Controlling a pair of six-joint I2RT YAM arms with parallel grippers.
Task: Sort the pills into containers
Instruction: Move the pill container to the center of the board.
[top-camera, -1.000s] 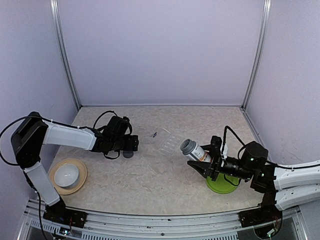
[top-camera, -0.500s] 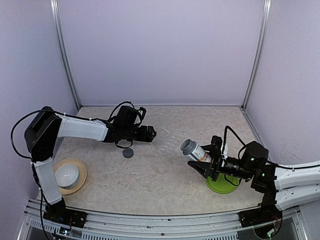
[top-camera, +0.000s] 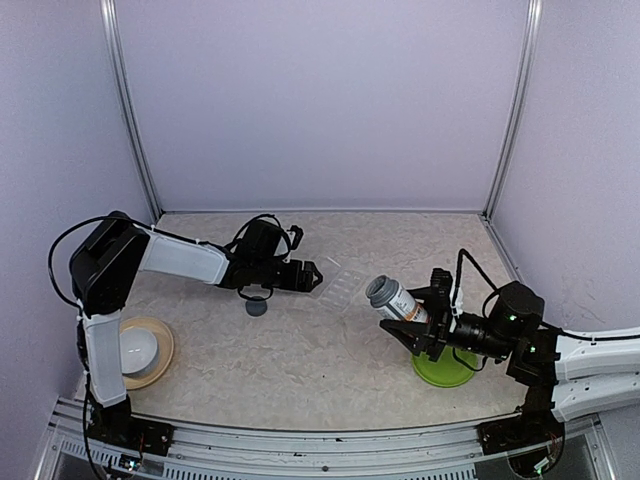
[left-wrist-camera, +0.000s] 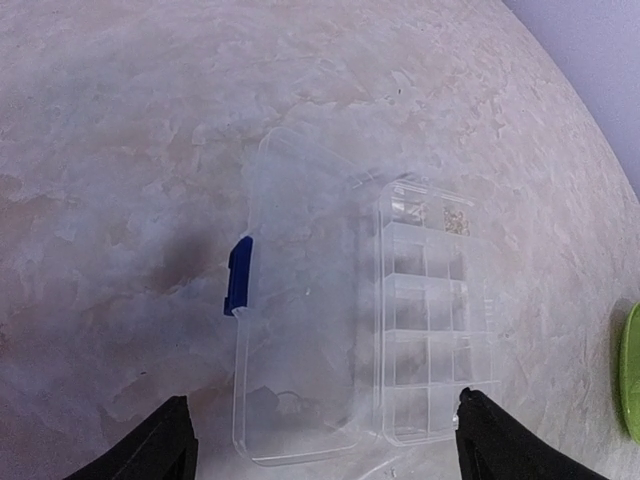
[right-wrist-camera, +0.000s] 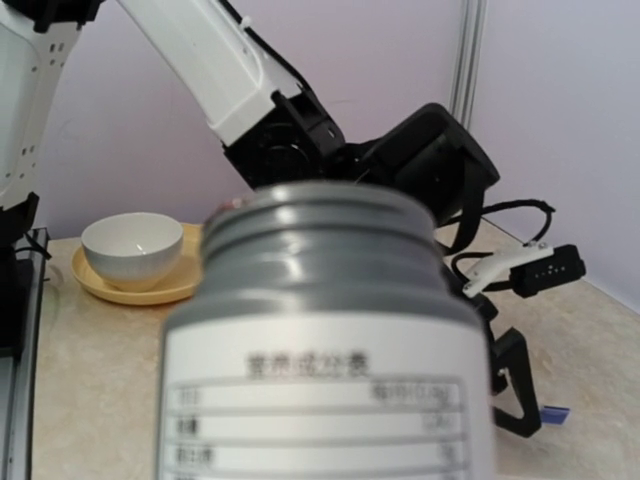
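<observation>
The right gripper (top-camera: 425, 318) pinched the gray bottle with the gray top and white-and-orange label (top-camera: 397, 299). The bottle was up off the pale speckled table (top-camera: 330, 380) and tipped over, with its gray top pointing toward the left arm. The flat green plate (top-camera: 445, 376) lay right under that gripper. In the right wrist view the bottle filled about a third of the picture, and its label was blurry.

The left gripper (top-camera: 312, 275) was spread wide and held nothing. Its two black fingers (left-wrist-camera: 165, 442) stood on each side of the clear plastic box with little square slots (left-wrist-camera: 430, 320). The box was open, and its clear lid with a blue clip (left-wrist-camera: 238, 275) lay flat beside it. Some small pale bits sat in one far corner slot (left-wrist-camera: 456, 216), too small to tell what they were.

A small round dark gray disc (top-camera: 257, 307) lay on the table near the left arm. The white bowl on a tan plate (top-camera: 135, 349) sat far off at the left, near the front edge.
</observation>
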